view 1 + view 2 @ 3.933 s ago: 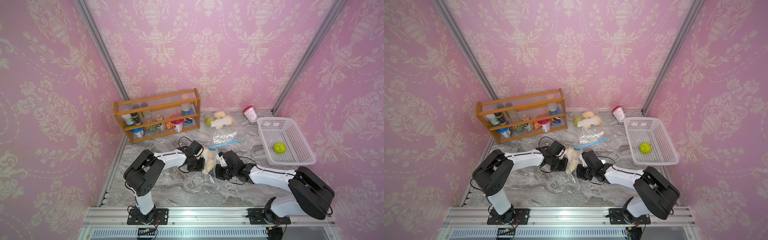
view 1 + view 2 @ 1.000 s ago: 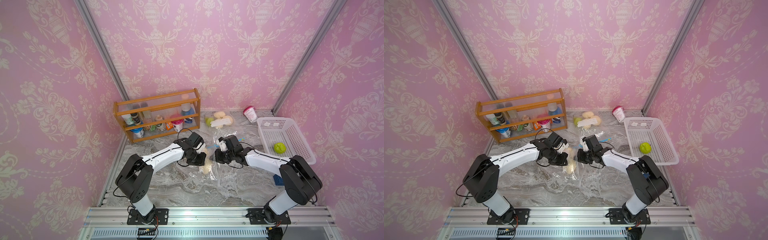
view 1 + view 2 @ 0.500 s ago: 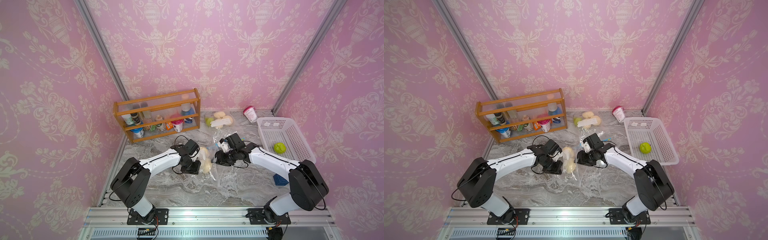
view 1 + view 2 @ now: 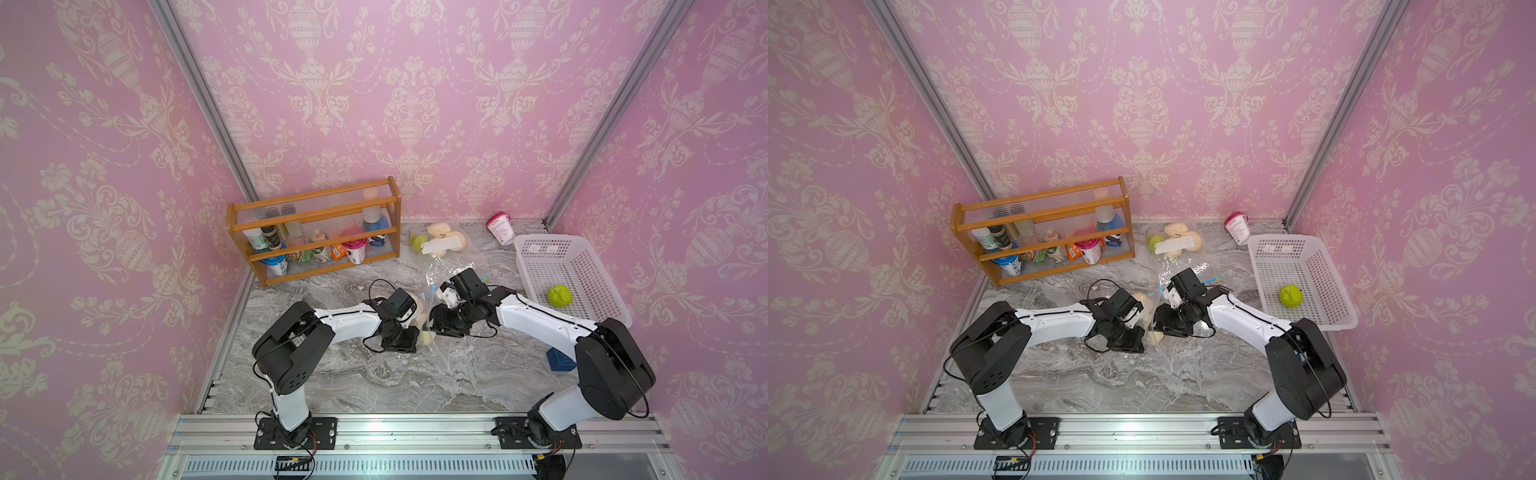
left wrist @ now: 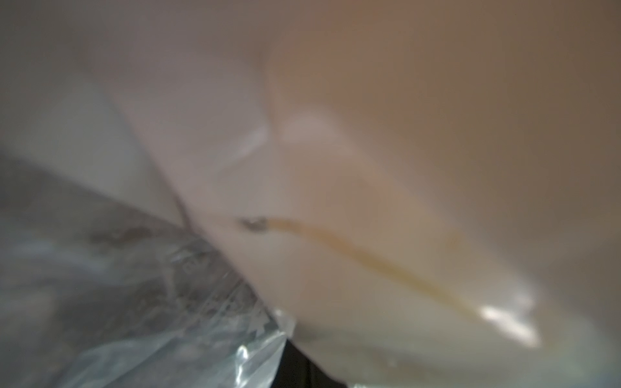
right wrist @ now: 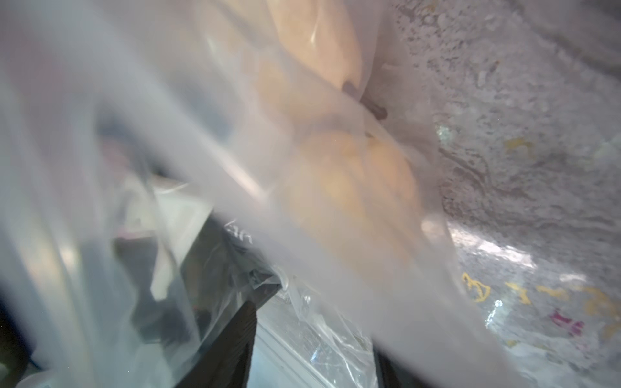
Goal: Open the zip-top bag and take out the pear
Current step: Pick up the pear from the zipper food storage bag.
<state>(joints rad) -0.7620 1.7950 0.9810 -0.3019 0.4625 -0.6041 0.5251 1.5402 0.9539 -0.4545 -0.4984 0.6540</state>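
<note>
A clear zip-top bag (image 4: 441, 353) (image 4: 1173, 353) lies mid-table with pale yellow pears (image 4: 426, 337) (image 4: 1154, 336) in it. My left gripper (image 4: 413, 337) (image 4: 1138, 338) is shut on the bag's film, right beside the pears. In the left wrist view a pear (image 5: 403, 168) fills the picture, with film (image 5: 168, 302) beside it. From the other side my right gripper (image 4: 435, 324) (image 4: 1160, 322) faces the bag. The right wrist view shows my right gripper (image 6: 314, 336) open, its dark fingers (image 6: 243, 336) apart, with film (image 6: 322, 322) draped between them and a pear (image 6: 353, 188) beyond.
A wooden rack (image 4: 316, 232) of small bottles stands at the back left. Behind the arms lie a second bag of fruit (image 4: 438, 243) and a pink cup (image 4: 500, 227). On the right, a white basket (image 4: 582, 266) holds a green fruit (image 4: 559, 296). A blue cube (image 4: 559, 362) sits near the right arm.
My right gripper's jaws have spread wider and its arm has swung a little to the back. The left gripper drew back toward the front with the bag, still shut.
</note>
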